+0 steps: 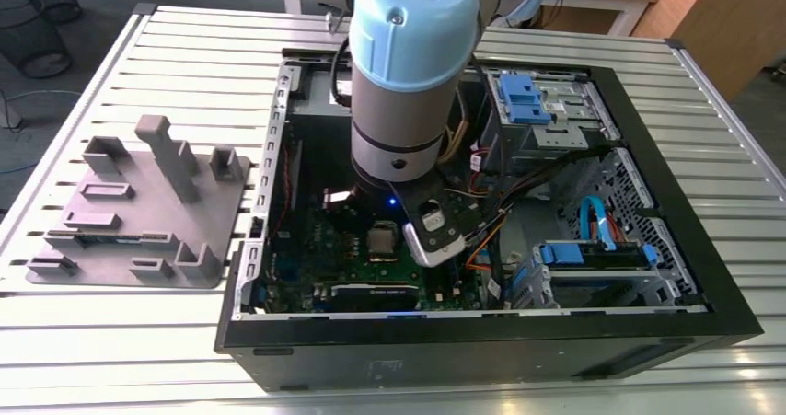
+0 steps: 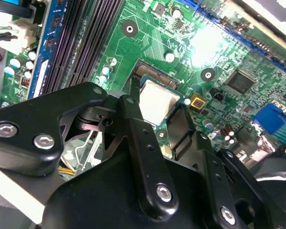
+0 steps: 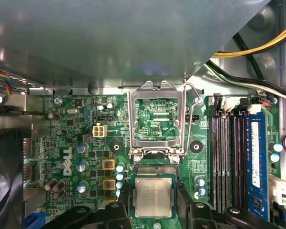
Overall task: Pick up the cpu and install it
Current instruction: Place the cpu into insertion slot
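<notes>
- cpu (image 3: 153, 198), a small flat square chip with a silvery-grey metal lid: sits between the two black fingers (image 2: 133, 126) of the gripper (image 2: 158, 99), over the socket area of the board. A gold contact strip shows just past one cpu edge. Can't tell if the chip touches the socket.
- Claw: looks pinched on the cpu by two opposite side edges, with the lid left bare in both wrist views.
- Handling (judged): light, thin and stiff. The smooth metal lid is probably slippery. The underside contacts and socket pins are fragile. Side edges are the right place to hold it; keep it level and don't press.
- Rectangular hinged metal socket frame (image 3: 132, 119): swung open, just beyond the cpu. Thin wire lever (image 3: 195, 93) beside it.
- Green motherboard (image 3: 76, 143): crowded. Long black memory slots (image 3: 224, 157) near the socket, small blue-topped capacitors (image 3: 120, 176) just beside it.
- Black computer case (image 1: 491, 346): lies open side up. Blue drive brackets (image 1: 528, 93) and yellow cable bundle (image 3: 257, 45) inside. Light-blue-and-grey robot arm (image 1: 411, 65) reaches down into it, with walls close around.
- Slatted metal table (image 1: 123, 341): carries the case.
- Large grey plastic tray with upright posts (image 1: 135, 213): on the table at the exterior view's left of the case, apart from it.
- Room: dark floor, wire basket (image 1: 37, 28), wooden furniture (image 1: 719, 19) beyond the table.
</notes>
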Robot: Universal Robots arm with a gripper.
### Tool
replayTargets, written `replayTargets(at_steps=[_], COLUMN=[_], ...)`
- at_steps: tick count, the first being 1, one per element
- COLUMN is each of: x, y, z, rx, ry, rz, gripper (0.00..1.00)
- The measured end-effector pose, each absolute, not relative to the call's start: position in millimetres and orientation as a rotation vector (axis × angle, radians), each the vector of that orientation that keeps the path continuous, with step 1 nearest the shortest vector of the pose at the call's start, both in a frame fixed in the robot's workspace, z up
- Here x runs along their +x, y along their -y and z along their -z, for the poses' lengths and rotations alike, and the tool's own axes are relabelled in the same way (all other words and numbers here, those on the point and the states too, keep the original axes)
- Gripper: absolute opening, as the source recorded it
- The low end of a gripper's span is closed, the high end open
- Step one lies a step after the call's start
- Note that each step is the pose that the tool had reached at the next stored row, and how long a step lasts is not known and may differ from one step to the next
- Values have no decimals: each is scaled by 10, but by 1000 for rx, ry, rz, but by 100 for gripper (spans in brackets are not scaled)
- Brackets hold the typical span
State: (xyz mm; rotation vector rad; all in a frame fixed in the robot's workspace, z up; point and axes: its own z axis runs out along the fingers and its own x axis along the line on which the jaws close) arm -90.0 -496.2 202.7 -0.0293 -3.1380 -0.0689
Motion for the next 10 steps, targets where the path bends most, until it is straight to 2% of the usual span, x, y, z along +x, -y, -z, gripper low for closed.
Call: replayTargets(at_steps=[10], x=[-890], y=[4984], z=[-1949], rx=[-29], ry=[3138], rz=[69], gripper=[47])
